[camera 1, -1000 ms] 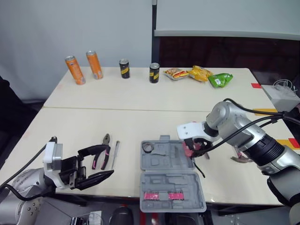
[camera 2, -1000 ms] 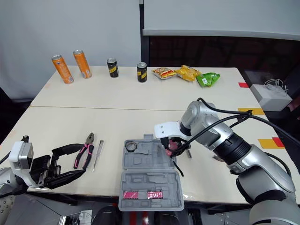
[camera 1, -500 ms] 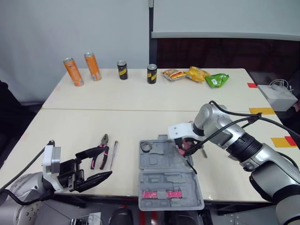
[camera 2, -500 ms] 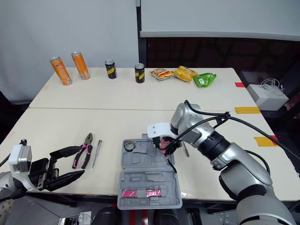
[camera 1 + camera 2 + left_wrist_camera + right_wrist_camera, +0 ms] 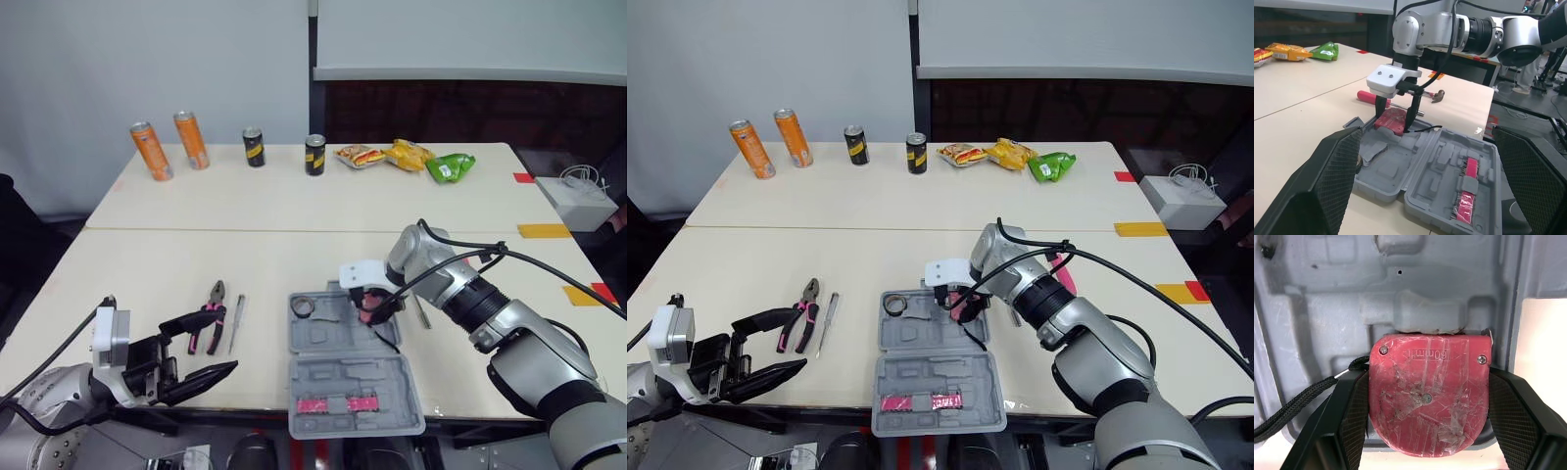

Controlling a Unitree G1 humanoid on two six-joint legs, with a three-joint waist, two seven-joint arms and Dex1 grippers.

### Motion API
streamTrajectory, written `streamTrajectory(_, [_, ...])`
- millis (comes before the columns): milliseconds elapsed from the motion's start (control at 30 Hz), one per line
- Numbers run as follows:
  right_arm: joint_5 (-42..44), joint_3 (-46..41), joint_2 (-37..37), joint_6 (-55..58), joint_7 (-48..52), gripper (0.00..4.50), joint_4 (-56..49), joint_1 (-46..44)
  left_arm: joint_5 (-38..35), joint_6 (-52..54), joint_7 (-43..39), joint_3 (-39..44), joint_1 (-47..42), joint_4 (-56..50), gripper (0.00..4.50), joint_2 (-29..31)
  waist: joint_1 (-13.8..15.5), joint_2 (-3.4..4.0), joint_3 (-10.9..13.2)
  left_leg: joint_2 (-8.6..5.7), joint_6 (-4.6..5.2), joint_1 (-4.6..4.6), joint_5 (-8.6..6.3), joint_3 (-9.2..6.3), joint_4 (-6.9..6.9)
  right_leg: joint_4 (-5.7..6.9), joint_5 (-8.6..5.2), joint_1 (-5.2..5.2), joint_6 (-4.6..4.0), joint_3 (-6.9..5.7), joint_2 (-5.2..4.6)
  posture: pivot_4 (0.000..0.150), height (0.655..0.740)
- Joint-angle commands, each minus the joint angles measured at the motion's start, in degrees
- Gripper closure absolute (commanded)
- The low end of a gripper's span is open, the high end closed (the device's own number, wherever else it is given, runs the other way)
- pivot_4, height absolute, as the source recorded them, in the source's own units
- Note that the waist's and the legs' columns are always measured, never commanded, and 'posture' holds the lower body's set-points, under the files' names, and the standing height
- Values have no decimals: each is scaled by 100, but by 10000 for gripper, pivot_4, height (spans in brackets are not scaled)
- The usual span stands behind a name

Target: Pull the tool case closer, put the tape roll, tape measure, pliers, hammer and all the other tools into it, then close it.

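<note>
The grey tool case [image 5: 338,377] lies open near the table's front edge. My right gripper [image 5: 373,307] is shut on the red tape measure [image 5: 1429,394] and holds it low over the right side of the case's far half, its black strap trailing over the case. A tape roll [image 5: 304,306] sits in that half's left corner. Pink-handled pliers [image 5: 217,298] and a screwdriver [image 5: 238,321] lie left of the case. The red-handled hammer [image 5: 1370,96] lies on the table just right of the case, behind the right arm. My left gripper [image 5: 227,339] hangs open at the front left, close to the pliers.
A red strip of bits [image 5: 339,404] sits in the case's near half. Along the far table stand two orange cans [image 5: 144,150], two black cans [image 5: 314,154] and several snack packets [image 5: 407,155]. A white box [image 5: 581,201] rests off to the right.
My right gripper has carried the tape measure leftward and down, from the case's right edge to over its far half. The left gripper stays where it was, open.
</note>
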Motion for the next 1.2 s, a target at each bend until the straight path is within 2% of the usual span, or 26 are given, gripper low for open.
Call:
streamTrajectory(33, [-104,-93,104,-131,-158,16267,143,-92,-48,-83,13,160,36,-195,0,-8,-7,0,0,0,-1,1,1,0,0,0,1,1,-2,0,0,1500,7400])
streamTrajectory(133, [-111,-137,99,-214,-131,16267,137,-83,-50,-94,24,158,51,-192,0,-22,-13,-1,0,2,-3,5,2,1,0,2,4,4,-7,2,2,1500,7400])
streamTrajectory(167, [-112,-151,90,-223,-107,6105,116,-80,-48,-100,24,156,58,-189,0,-29,-14,0,0,2,-4,6,3,1,0,2,5,4,-9,2,2,1500,7400])
streamTrajectory(233, [-128,-209,66,-258,-177,339,79,-79,-41,-113,26,152,73,-184,0,-46,-13,1,1,3,-6,5,5,2,0,3,6,2,-10,3,3,1500,7400])
streamTrajectory(533, [213,-788,-489,38,93,339,-1011,137,18,-169,53,171,101,-118,0,-139,13,-5,6,6,-8,-4,4,3,-3,-6,5,-4,-9,2,7,1500,7400])
streamTrajectory(667, [1038,-1718,-734,108,90,339,-1635,683,31,-199,80,175,120,-111,0,-176,50,-15,12,8,-8,-2,4,4,-4,-7,5,-3,-9,2,8,1500,7400])
streamTrajectory(800, [2015,-2966,-438,-647,-631,339,-1525,1394,36,-250,111,186,137,-100,0,-211,39,-19,13,8,-8,5,4,20,-4,-5,5,-3,-9,11,8,1500,7400])
streamTrajectory(900, [2288,-3342,-400,-1024,-911,339,-1484,1830,40,-280,140,181,147,-102,0,-228,41,-19,14,10,-8,11,4,48,-4,-1,5,-3,-9,21,11,1500,7400])
streamTrajectory(1100, [2627,-3603,-256,-1286,-1354,17822,-1643,2480,4,-268,172,210,170,-121,0,-216,22,-19,14,10,-8,10,3,58,-9,-8,5,-5,-9,26,12,1500,7400])
streamTrajectory(1200, [2669,-3595,-216,-1326,-1501,17822,-1744,2628,-23,-241,157,239,176,-120,0,-185,22,-18,15,11,-8,10,3,58,-13,-7,5,-6,-8,30,15,1500,7400])
